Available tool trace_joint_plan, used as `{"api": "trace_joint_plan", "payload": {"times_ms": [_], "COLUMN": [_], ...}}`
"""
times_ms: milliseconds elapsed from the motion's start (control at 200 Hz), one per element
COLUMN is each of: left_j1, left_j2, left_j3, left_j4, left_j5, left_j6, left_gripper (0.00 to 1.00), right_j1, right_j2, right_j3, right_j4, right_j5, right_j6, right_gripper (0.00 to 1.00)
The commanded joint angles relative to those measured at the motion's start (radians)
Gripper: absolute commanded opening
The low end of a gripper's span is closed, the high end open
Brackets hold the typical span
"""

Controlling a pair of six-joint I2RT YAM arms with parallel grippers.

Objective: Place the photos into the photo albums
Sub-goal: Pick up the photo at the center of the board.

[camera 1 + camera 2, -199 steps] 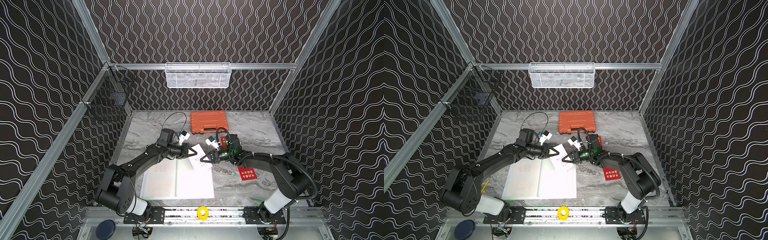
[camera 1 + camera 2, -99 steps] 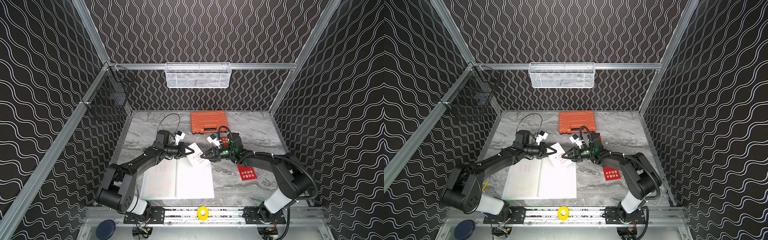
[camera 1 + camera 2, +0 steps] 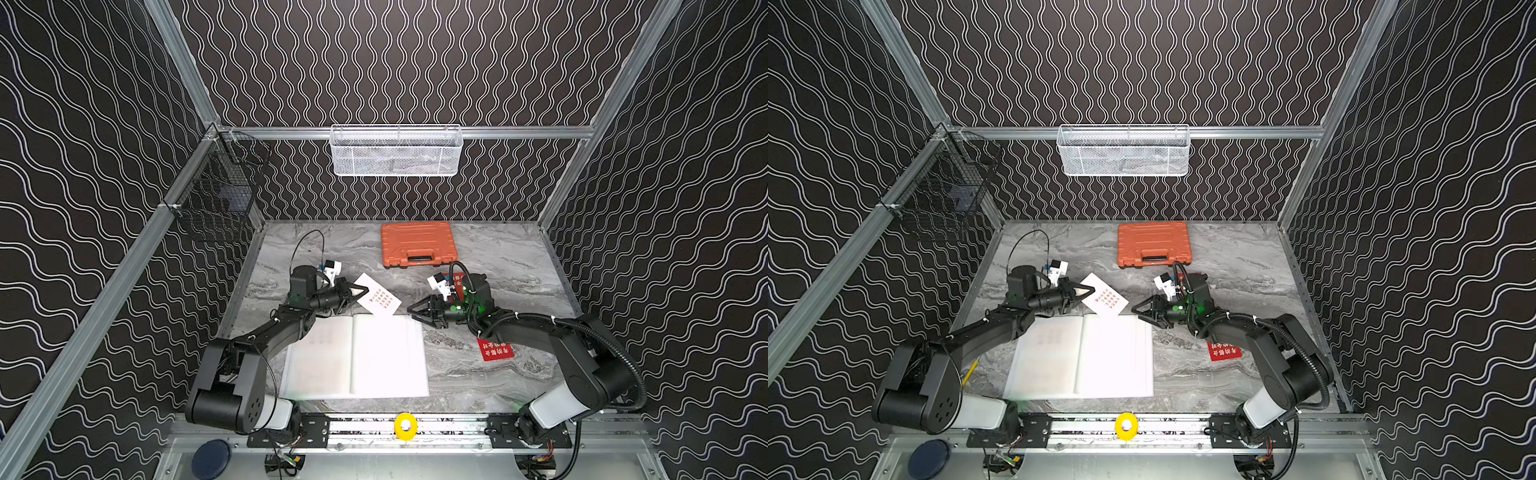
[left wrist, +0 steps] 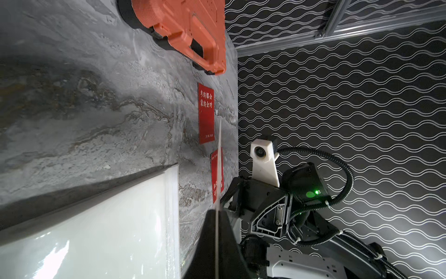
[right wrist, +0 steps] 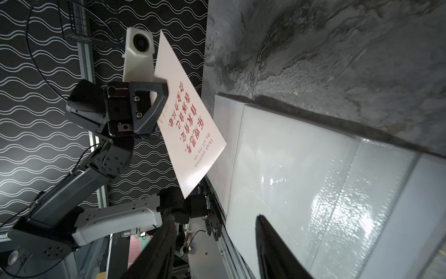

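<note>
— Where's the card (image 3: 379, 300)?
— Clamped in my left jaws (tilted), just over the far edge of the open album (image 3: 386, 365). My right jaws stand apart, empty, nearby.

Near the bench (image 3: 505, 266) front edge, left of centre: album (image 3: 357, 361). By the back edge: tool case (image 3: 419, 244). Above the album's back edge, between left gripper (image 3: 365, 291) and right gripper (image 3: 410, 312): held card (image 3: 380, 301). Right of album: loose card (image 3: 494, 348).
</note>
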Motion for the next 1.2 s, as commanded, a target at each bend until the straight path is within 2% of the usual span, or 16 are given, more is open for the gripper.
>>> {"api": "trace_joint_plan", "payload": {"times_ms": [0,255,796,951,1196], "left_j1": [0.002,0.002,0.004,0.002,0.003], "left_j2": [0.0,0.007,-0.001,-0.01,-0.03], "left_j3": [-0.011,-0.028,-0.057,-0.065,-0.068], "left_j4": [0.115,0.156,0.18,0.152,0.105], "left_j5": [-0.046,-0.077,-0.1,-0.103,-0.108], "left_j6": [-0.055,-0.083,-0.09,-0.08,-0.054], "left_gripper": [0.0,0.0,0.0,0.0,0.0], "right_j1": [0.028,0.102,0.133,0.135,0.147], "right_j2": [0.019,0.11,0.276,0.304,0.277], "right_j3": [0.012,0.079,0.179,0.19,0.235], "right_j4": [0.102,0.209,0.421,0.541,0.43], "right_j5": [0.068,0.141,0.166,0.177,0.191], "right_j6": [0.092,0.198,0.37,0.453,0.402], "right_gripper": [0.54,0.52,0.43,0.3,0.12]}}
